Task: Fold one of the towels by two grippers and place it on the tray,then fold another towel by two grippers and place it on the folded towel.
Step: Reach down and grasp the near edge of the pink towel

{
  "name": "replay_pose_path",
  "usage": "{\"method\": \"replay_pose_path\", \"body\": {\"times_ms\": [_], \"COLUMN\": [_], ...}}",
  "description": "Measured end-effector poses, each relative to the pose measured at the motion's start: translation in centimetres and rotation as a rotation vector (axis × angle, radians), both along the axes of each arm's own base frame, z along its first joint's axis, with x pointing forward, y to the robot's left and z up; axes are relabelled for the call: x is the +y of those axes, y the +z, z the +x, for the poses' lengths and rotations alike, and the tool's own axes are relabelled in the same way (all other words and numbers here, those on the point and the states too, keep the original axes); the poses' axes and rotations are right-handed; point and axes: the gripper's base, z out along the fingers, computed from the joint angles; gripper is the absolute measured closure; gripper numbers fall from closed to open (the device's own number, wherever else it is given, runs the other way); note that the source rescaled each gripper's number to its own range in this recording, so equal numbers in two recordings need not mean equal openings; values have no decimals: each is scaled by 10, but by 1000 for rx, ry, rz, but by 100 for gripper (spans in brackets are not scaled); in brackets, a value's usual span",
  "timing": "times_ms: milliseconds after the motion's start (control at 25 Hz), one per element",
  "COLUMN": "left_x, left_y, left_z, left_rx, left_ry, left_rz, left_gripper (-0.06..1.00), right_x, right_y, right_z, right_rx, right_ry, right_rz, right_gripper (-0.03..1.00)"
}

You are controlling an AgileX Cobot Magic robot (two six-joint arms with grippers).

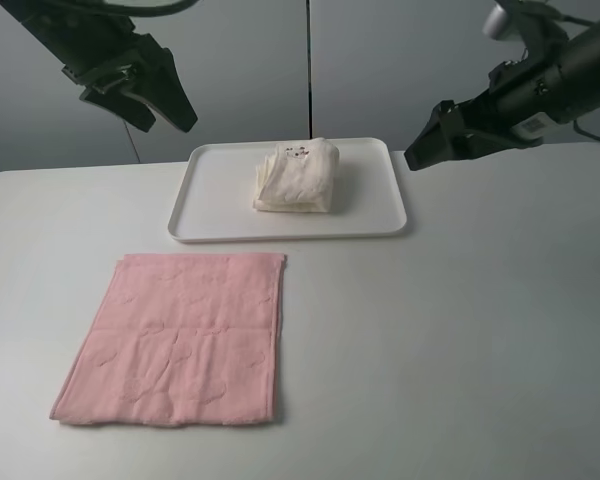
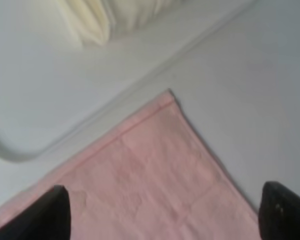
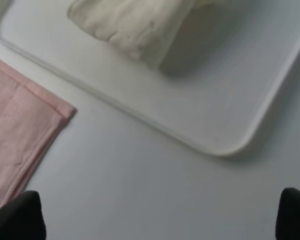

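Left claw [image 1: 166, 112] raised at far left above the worktop [image 1: 460, 340], jaws spread wide, nothing between them. Left wrist view: both fingers [image 2: 49, 216] well apart, hanging over the far right corner of the pink towel [image 1: 180, 335]. Right claw [image 1: 427, 150] raised at far right, just off the right end of the white tray [image 1: 375, 200], jaws wide too, empty. Cream towel [image 1: 296, 177] folded into a thick bundle, lying on the tray about mid-tray, small dark marks on its far top. Tray sits far-centre on the worktop, long side running left to right. Pink towel spread flat on the worktop, near-left, on the near side of the tray; its far edge is close to the tray's near rim but apart from it. Neither claw touches a towel or the tray.
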Motion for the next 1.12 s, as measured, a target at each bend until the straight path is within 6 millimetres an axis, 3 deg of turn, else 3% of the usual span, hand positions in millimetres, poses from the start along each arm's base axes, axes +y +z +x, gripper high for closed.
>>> {"method": "replay_pose_path", "body": {"times_ms": [160, 360, 640, 840, 1120], "left_x": [8, 18, 37, 51, 62], "left_y": [-11, -30, -51, -60, -81], "left_z": [-29, -72, -131, -162, -184], "left_rx": [38, 99, 56, -29, -69], "left_ry": [-59, -140, -223, -397, -646], "left_rz": [37, 72, 142, 247, 331], "left_gripper": [-2, -2, -2, -2, -2], "right_x": [8, 39, 89, 116, 122], "right_y": [8, 7, 3, 1, -1], "right_z": [-19, -36, -68, -92, -96], "right_rx": [5, 30, 3, -51, -107], "right_ry": [54, 218, 491, 707, 828], "right_rz": [14, -17, -125, -192, -212], "right_gripper": [-3, -3, -3, -3, -3]}}
